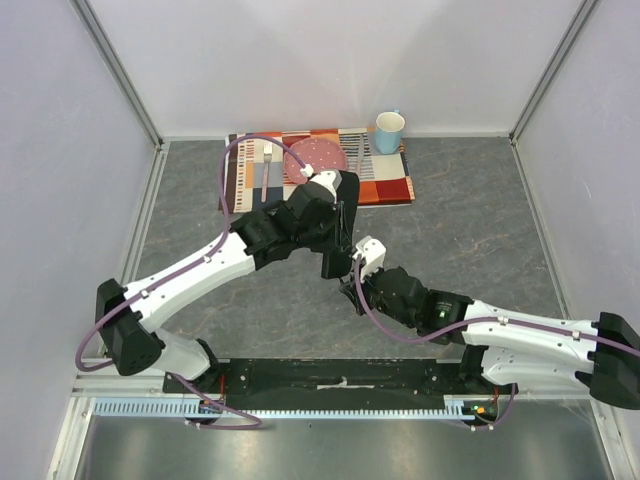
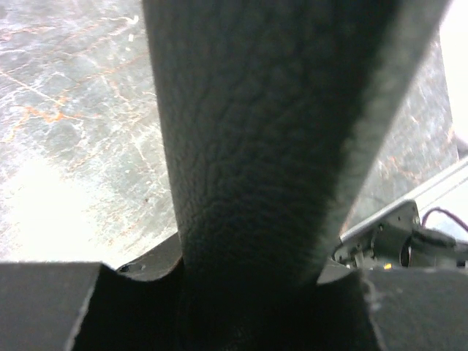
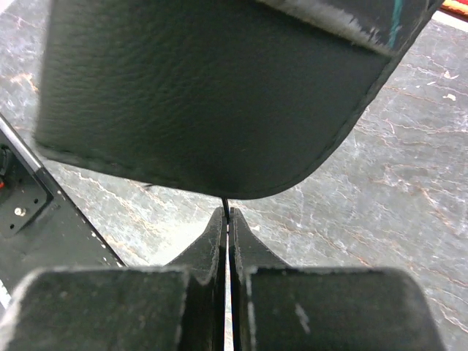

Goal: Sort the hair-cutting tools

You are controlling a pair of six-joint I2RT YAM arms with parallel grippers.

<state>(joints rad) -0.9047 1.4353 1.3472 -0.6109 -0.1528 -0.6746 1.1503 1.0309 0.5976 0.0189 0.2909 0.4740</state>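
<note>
No scissors, clips or comb show in any view. A flat black leather zip case [image 1: 337, 255] hangs over the middle of the table. My left gripper [image 1: 328, 205] is shut on its upper part. In the left wrist view the case [image 2: 256, 146] fills the frame between the left gripper's [image 2: 248, 292] jaws. My right gripper [image 1: 352, 283] sits at the case's lower end. In the right wrist view the right gripper [image 3: 227, 217] is pinched shut on a thin black tab [image 3: 226, 205] that comes from the case's [image 3: 219, 95] rounded edge; it looks like the zip pull.
A striped placemat [image 1: 385, 187] lies at the back with a pink plate [image 1: 318, 158], a fork [image 1: 268, 165] and a pale blue cup [image 1: 389, 130]. The black base rail [image 1: 330, 378] runs along the near edge. White walls stand on three sides.
</note>
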